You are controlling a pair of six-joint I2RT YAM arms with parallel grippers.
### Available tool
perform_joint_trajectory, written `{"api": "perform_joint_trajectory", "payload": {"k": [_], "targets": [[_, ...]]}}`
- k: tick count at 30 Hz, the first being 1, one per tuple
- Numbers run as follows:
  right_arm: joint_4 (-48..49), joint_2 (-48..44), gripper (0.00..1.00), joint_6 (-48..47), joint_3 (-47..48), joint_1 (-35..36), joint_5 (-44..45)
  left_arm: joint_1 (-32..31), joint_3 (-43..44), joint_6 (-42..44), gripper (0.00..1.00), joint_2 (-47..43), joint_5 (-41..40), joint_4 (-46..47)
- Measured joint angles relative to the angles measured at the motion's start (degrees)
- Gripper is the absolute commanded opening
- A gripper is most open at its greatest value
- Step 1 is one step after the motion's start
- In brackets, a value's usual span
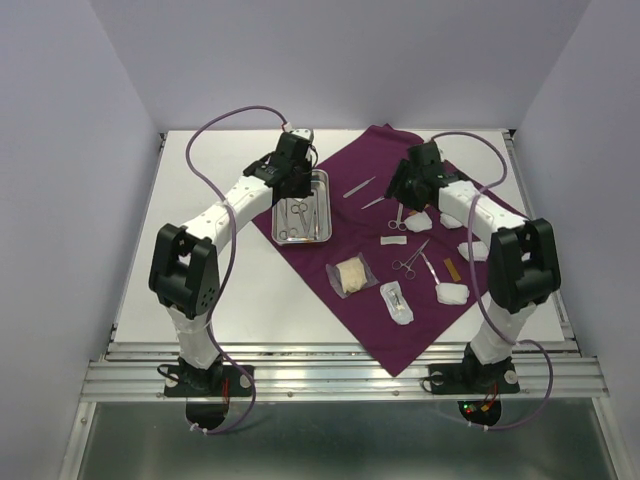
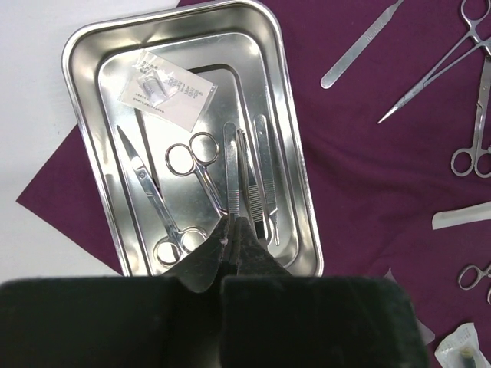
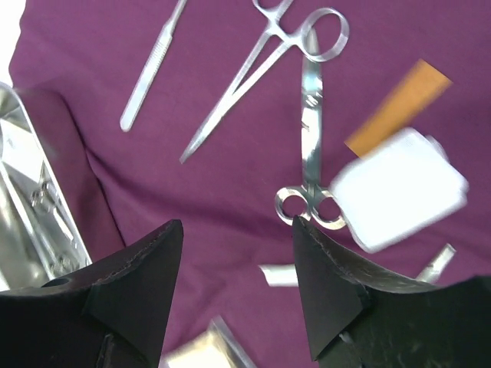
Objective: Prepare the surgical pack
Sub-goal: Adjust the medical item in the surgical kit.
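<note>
Surgical-pack cloth [image 1: 355,215], plum-purple, lies as a diamond on the white desk [image 1: 270,300], with the steel tray [image 1: 327,205] on its 9 o'clock corner.

My left wrist view looks into the tray. It shows a clear packet [image 2: 167,90] at 12 o'clock, scissors [image 2: 150,193] at 8 o'clock, a ring-handled tool [image 2: 205,178] in the middle and forceps [image 2: 262,169] towards 4 o'clock.

Only the top view shows the cloth's near half: a tan-filled packet [image 1: 352,276], a long packet [image 1: 397,302] and a gauze pad [image 1: 450,292] at 5 o'clock.

My right wrist view gives a scalpel handle [image 3: 149,69] at 11 o'clock, a slanted clamp [image 3: 261,69] at 12 o'clock and upright scissors [image 3: 311,130]. An orange strip [image 3: 399,103] and a blurred white pad [image 3: 403,188] lie at 3 o'clock.

From above, my left wrist hides the tray's far end.

My left pincer [image 2: 228,228] points down over the tray's 12 o'clock end, fingers together. I cannot tell whether they touch the forceps. My right pincer [image 3: 238,253] hangs over bare cloth, fingers apart with nothing between them, and the upright scissors' rings are just beside one finger. Both arms are bent at the elbow, reaching forward.
</note>
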Motion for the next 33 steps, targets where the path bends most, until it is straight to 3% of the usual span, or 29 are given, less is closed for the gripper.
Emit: {"api": "perform_joint_trajectory", "payload": {"k": [3, 7, 21, 27, 33], "targets": [[-1.6, 5.6, 0.63, 0.2, 6.1, 2.2, 2.6, 0.0, 0.0, 0.3, 0.07, 0.0, 0.3, 0.1], [-4.6, 12.1, 0.63, 1.7, 12.6, 4.5, 6.5, 0.0, 0.0, 0.9, 0.29, 0.0, 0.0, 0.0], [-14.0, 30.3, 0.62, 6.9, 33.5, 5.5, 14.6, 3.8, -4.1, 2.8, 0.29, -2.8, -0.4, -1.2], [-16.1, 35.4, 0.48, 8.4, 38.8, 5.5, 16.3, 4.9, -6.7, 3.2, 0.29, -4.3, 0.4, -1.1], [-16.8, 35.8, 0.16, 10.1, 38.7, 5.5, 17.9, 4.9, -7.9, 3.5, 0.28, -5.6, 1.3, -1.0]]}}
